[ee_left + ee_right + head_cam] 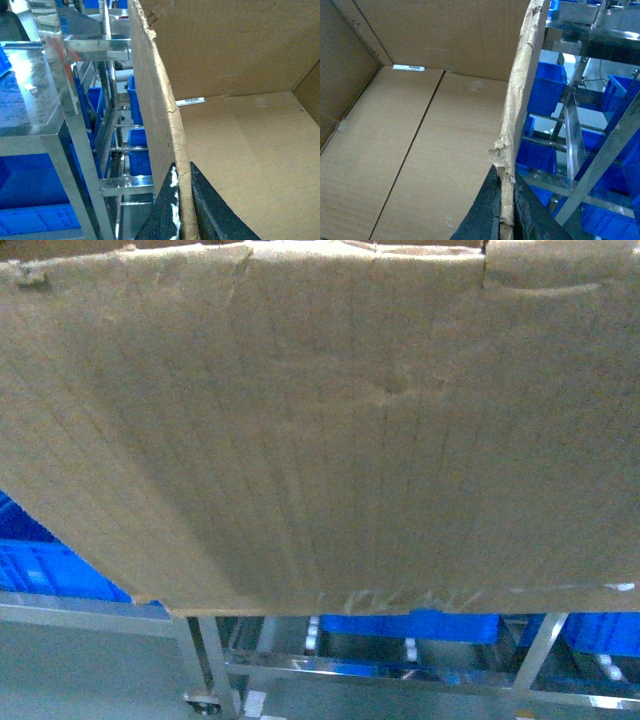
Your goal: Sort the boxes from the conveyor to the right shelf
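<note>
Head view: the box (330, 430) fills nearly the whole frame, tilted, its lower edge above the steel shelf (400, 665) and blue crates (410, 625). Left gripper (182, 210) pinches one torn side wall between its black fingers; right gripper (506, 210) clamps the opposite wall. A white sticker (190, 101) lies inside the box.

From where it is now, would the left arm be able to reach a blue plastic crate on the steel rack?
Probably not. The left claw is shut on the ragged wall of the big brown cardboard box, so it is occupied. The blue plastic crates sit behind the stainless-steel rack's bars.
</note>
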{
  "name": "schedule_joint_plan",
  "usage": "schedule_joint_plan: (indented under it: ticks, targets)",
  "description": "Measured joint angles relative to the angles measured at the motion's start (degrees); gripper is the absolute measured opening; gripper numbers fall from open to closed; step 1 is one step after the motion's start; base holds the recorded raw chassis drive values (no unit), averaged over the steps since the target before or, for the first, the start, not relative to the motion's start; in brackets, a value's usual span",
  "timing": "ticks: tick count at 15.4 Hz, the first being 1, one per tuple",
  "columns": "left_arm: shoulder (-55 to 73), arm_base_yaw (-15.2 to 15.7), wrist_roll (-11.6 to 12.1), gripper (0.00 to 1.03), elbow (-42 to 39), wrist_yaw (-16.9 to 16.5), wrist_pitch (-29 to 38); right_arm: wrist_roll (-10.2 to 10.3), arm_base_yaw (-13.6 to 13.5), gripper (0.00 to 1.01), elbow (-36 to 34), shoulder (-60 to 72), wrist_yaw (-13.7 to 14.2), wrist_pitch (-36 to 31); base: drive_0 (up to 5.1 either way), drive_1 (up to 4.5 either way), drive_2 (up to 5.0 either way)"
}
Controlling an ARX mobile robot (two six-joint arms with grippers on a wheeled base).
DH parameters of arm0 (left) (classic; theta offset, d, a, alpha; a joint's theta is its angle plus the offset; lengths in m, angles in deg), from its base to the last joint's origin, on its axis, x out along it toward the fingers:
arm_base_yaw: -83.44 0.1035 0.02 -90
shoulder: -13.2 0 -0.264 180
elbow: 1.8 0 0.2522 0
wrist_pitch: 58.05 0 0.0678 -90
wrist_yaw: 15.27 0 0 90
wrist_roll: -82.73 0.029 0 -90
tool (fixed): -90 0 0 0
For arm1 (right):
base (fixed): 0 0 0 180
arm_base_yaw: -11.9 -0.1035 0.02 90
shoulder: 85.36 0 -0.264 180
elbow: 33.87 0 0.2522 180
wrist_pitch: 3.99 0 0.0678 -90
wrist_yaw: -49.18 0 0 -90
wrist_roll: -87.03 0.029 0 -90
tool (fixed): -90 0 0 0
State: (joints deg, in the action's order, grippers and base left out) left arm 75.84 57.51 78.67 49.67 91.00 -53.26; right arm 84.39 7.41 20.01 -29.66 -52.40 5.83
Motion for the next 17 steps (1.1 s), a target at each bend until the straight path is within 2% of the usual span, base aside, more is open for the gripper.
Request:
schedule_joint_plan:
  ticks: [17]
  targets:
    - [0.31, 0.00, 0.00, 0.02, -0.02, -0.02, -0.35, 0.00, 0.02, 0.02, 0.00, 0.37, 0.11, 0.42, 0.0, 0.00, 0.0]
